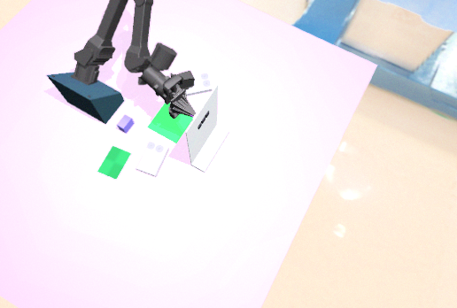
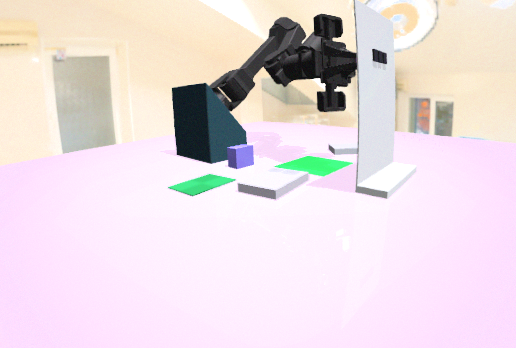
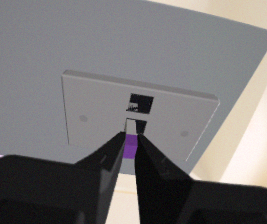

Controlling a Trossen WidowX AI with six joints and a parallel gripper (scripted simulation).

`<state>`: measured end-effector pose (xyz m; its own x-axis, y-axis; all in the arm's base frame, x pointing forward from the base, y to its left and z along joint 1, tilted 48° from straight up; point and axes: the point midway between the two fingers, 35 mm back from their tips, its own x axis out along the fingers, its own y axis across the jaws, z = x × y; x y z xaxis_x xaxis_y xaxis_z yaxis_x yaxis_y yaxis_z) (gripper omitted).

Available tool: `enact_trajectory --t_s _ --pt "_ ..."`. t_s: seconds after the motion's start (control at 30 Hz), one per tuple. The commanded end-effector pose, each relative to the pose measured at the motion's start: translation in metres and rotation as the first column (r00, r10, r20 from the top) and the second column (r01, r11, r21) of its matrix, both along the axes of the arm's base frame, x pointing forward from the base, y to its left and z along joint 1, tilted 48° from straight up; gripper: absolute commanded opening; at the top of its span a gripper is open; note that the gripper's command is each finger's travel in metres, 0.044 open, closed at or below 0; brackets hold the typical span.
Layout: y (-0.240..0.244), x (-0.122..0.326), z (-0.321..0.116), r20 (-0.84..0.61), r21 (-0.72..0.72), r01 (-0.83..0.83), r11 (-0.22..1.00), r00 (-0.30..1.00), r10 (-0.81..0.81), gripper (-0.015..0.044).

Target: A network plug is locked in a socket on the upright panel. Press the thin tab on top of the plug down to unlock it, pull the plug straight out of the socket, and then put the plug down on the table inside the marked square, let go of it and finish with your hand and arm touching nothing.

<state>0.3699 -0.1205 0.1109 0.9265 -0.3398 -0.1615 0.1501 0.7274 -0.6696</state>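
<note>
Purple plug (image 3: 130,146) right there in the wrist view, a small flat-faced block, smooth and matte, only a sliver showing between the two dark fingers. Seated in the lower socket of the pale faceplate (image 3: 85,105), just under a square black opening (image 3: 140,103). Long axis apparently running straight into the panel (image 2: 372,110), back end facing the arm; tab on top too small to make out.

Claw (image 3: 129,137) clamped on the plug, fingers nearly together with the purple pinched between their tips. Fingers tapering like black wedges, slightly glossy, tips right up against the faceplate.

From the side, arm (image 2: 260,62) stretched level from its dark teal wedge-shaped base (image 2: 200,122), claw nose pressed to the back of the thin upright white panel, high up near the dark slots (image 2: 379,56). Panel standing on a flat white foot (image 2: 387,178).

Down on the glossy pink table (image 2: 200,260): two flat green squares (image 1: 168,124) (image 1: 113,162), one directly below the claw, a low white slab (image 2: 272,181) between them, and a small lavender cube (image 2: 240,155) near the base.
</note>
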Motion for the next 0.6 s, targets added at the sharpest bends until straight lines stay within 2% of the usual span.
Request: enact_trajectory --t_s 0.0,0.57 --pt "0.001 -0.004 -0.001 -0.001 -0.001 -0.001 1.000 1.000 0.001 0.0000" --pt "0.003 -0.014 -0.001 -0.002 -0.001 -0.001 1.000 1.000 0.001 0.0000"
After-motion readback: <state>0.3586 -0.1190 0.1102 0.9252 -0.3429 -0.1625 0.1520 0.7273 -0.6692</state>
